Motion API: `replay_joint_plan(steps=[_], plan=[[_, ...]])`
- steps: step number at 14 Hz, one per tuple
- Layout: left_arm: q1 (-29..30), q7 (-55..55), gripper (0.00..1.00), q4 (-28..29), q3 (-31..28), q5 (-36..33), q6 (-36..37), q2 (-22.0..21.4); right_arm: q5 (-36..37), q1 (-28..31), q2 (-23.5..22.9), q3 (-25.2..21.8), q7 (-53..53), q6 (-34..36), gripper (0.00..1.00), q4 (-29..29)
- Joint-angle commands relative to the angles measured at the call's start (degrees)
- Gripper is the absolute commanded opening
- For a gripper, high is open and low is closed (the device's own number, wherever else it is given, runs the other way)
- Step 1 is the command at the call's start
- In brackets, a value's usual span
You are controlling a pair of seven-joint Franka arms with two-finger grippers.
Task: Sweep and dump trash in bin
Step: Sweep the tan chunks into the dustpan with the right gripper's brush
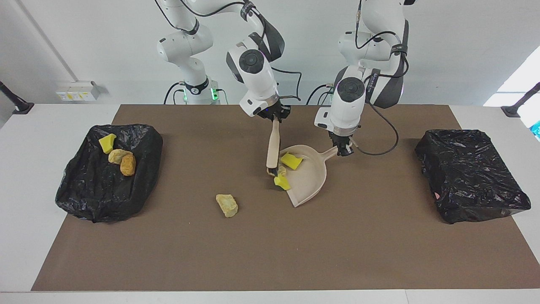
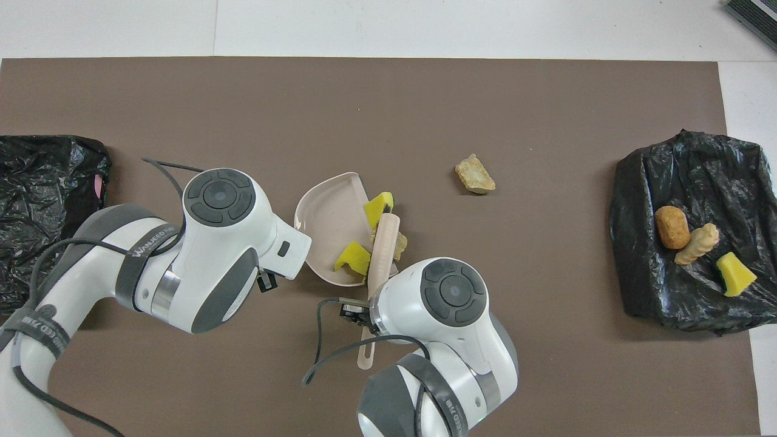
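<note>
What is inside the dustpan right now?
One yellow sponge lies in the dustpan; a second sits at its lip. The brush covers most of a beige lump there.

We see a beige dustpan (image 1: 308,177) | yellow sponge bit (image 1: 291,161) in it | beige brush (image 1: 273,145) beside it | tan lump (image 1: 227,205) on the brown mat (image 1: 270,253) | shiny black bin bags (image 1: 109,173) | white arms with grey bands
</note>
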State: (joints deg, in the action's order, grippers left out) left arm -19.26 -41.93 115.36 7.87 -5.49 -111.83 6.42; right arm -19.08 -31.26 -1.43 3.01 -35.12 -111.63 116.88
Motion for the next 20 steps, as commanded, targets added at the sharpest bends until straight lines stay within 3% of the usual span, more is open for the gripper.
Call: replay_joint_plan(steps=[1,5,7,12,15,20], plan=[[0.0,-0.2,0.00,2.2,-0.2,-0.8,-1.9,-1.8,8.7,4.7,3.0,0.3,4.9,5.6,0.00,0.1],[0.0,0.1,0.00,2.1,-0.2,-0.8,-2.2,-1.8,17.9,10.4,2.2,0.4,13.4,6.1,0.00,-0.2],[0.0,0.7,0.00,2.1,-0.1,-0.8,-3.1,-1.6,20.4,14.6,1.4,0.4,19.8,1.3,0.00,0.5],[-0.1,-0.2,0.00,2.2,-0.2,-0.8,-3.6,-1.6,28.2,24.9,-6.1,0.5,35.2,-9.6,0.00,0.2],[-0.1,-0.4,0.00,2.4,-0.2,-0.8,-3.7,-1.7,28.7,23.6,-7.6,0.9,34.5,-10.9,0.00,0.5],[-0.1,-0.1,0.00,3.1,-0.1,-0.8,-4.1,-1.9,25.2,12.4,-9.3,1.0,28.4,-11.1,0.00,0.3]])
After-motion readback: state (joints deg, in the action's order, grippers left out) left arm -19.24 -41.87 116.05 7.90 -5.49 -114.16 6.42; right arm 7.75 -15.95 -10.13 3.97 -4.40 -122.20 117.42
